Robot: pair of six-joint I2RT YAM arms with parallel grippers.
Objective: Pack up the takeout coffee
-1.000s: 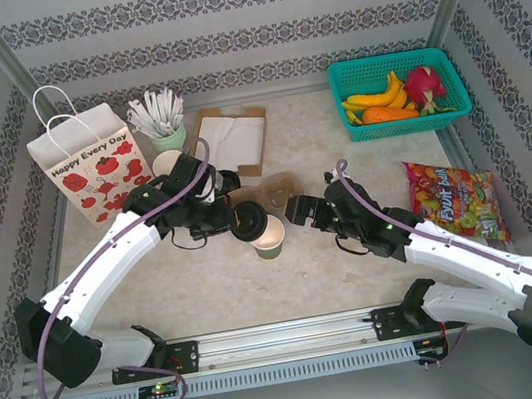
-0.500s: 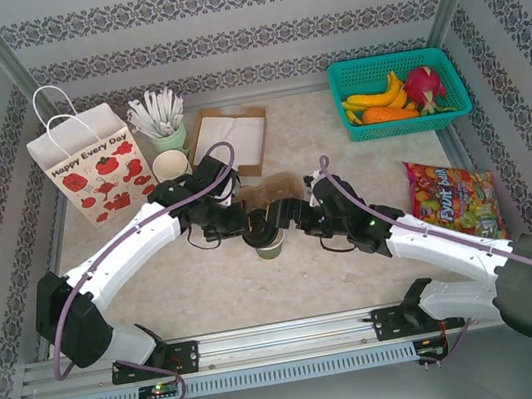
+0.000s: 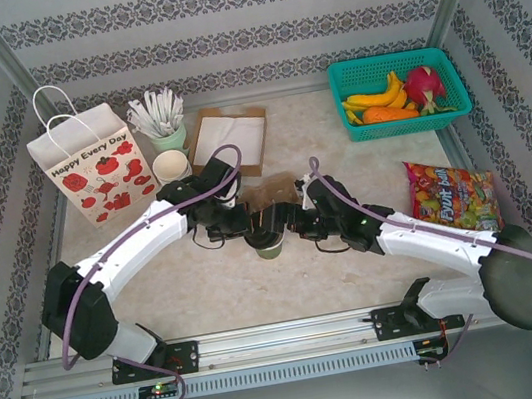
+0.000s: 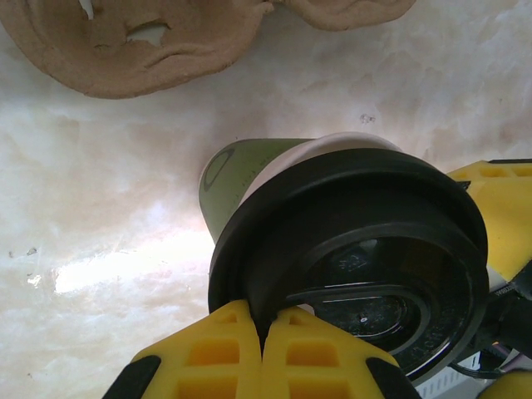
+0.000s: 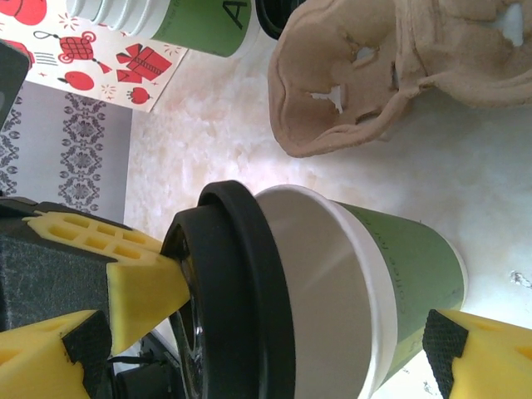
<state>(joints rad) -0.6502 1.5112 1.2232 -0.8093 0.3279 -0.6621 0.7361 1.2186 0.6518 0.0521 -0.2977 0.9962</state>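
One takeout coffee cup (image 3: 271, 248), olive-green with a white inside, stands unlidded mid-table. My left gripper (image 3: 248, 222) is shut on the rim of its round black lid (image 4: 357, 274); the yellow fingertips (image 4: 264, 328) pinch the lid's edge. The lid (image 5: 241, 291) hangs tilted at the cup's mouth, and most of the white inside still shows. My right gripper (image 3: 289, 224) is open just right of the cup (image 5: 407, 266), with one yellow finger (image 5: 478, 357) by the cup's base and the other off beyond the lid. The white paper bag (image 3: 89, 167) stands at the far left.
A brown pulp cup carrier (image 3: 273, 191) lies just behind the cup. At the back left are a cream cup stack (image 3: 169, 164), a mint cup of white sticks (image 3: 165, 124) and a brown tray with a napkin (image 3: 231, 139). A teal fruit basket (image 3: 399, 92) and a candy bag (image 3: 453, 195) sit right.
My left gripper has carried the lid down to the cup's mouth. My right gripper has come in from the right and now stands close beside the cup.
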